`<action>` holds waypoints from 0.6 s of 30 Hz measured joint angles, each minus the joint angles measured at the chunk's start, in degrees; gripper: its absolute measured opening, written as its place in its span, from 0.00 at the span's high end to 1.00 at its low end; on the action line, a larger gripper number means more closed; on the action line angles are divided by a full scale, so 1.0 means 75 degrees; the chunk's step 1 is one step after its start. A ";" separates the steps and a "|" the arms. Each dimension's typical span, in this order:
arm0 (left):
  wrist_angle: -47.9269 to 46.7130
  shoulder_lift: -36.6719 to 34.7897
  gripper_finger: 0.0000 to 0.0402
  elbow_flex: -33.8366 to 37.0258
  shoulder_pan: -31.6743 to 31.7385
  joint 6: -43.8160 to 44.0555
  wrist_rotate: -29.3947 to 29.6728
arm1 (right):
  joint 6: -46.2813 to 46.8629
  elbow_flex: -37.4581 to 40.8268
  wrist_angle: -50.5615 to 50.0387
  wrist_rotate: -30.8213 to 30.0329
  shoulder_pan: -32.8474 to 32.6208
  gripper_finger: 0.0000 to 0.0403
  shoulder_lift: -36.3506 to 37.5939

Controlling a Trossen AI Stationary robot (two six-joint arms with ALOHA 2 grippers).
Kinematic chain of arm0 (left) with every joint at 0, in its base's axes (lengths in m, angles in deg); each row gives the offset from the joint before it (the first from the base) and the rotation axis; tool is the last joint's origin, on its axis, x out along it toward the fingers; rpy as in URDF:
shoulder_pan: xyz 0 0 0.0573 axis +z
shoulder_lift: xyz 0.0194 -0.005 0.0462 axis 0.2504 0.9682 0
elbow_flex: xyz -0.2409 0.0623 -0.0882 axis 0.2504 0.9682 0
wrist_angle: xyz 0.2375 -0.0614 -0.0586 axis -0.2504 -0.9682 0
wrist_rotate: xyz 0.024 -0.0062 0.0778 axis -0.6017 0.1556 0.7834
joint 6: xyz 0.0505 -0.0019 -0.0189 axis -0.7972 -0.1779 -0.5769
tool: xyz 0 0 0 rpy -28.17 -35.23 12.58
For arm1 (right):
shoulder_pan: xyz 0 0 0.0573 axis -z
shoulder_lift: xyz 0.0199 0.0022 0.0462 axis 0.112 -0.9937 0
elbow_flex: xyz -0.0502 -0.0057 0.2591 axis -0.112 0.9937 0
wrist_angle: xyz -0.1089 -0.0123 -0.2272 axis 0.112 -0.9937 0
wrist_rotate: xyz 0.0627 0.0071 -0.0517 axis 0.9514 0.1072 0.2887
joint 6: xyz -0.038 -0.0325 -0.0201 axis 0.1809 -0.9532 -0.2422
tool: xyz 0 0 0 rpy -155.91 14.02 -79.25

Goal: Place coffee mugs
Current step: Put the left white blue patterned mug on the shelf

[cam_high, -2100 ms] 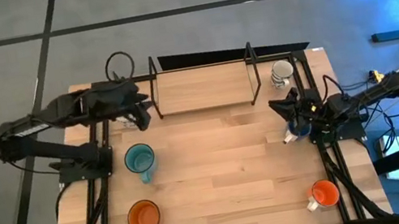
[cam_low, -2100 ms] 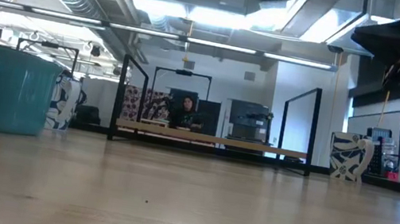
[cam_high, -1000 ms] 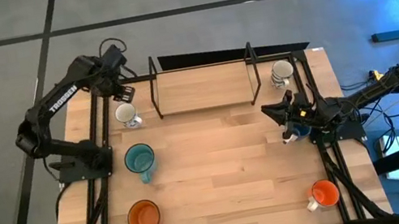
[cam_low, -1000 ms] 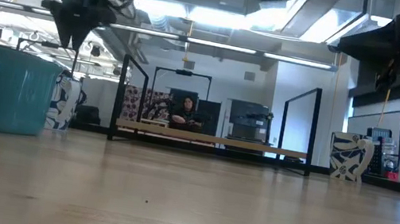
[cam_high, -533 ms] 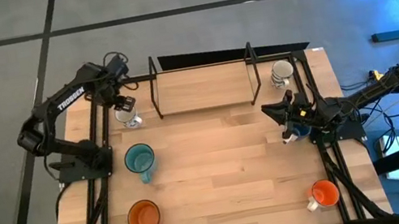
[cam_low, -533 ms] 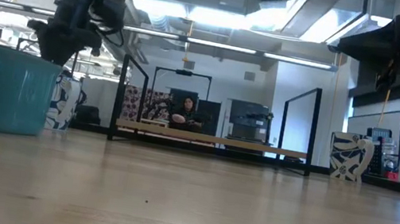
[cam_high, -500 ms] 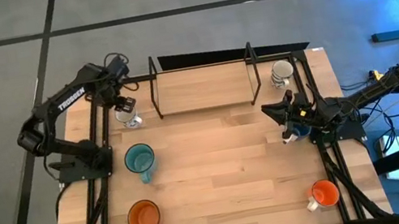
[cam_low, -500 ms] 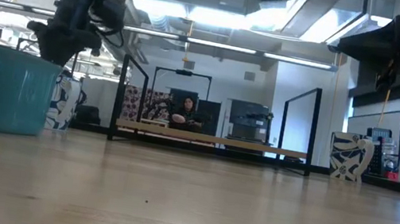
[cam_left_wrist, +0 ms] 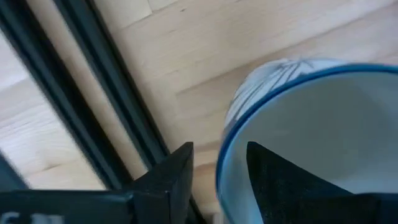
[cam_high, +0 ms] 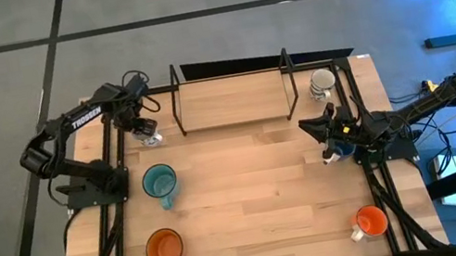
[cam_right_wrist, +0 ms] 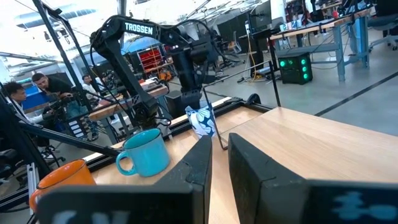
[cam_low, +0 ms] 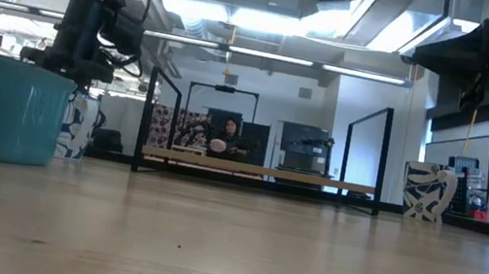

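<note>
White patterned mug (cam_high: 151, 137) stood upper left of high view, beside rack post. Left gripper (cam_high: 146, 129) sat directly over it, fingers (cam_left_wrist: 168, 180) parted astride rim: one inside mug, one outside, not clamped. Teal mug (cam_high: 161, 183) below it, left-centre; orange mug (cam_high: 165, 248) lower left. Second white mug (cam_high: 322, 82) upper right, beside wooden rack (cam_high: 233, 101). Second orange mug (cam_high: 370, 222) lower right. Right gripper (cam_high: 319, 126) hovered at right-centre, narrowly open, holding nothing, dark blue mug (cam_high: 336, 151) just below it. Wooden table (cam_high: 259, 198) carried all.
</note>
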State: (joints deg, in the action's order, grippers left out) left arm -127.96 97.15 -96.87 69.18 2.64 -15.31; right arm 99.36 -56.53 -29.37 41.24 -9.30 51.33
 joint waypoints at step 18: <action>-0.1168 -0.0755 0.95 -0.1482 -0.0559 -0.0331 0.0324 | -0.0014 0.0000 -0.0009 -0.0190 0.0003 0.90 0.0000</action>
State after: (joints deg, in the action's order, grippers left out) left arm -136.72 91.49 -107.99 64.99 0.16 -12.88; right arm 99.25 -56.53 -29.43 39.82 -9.27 51.33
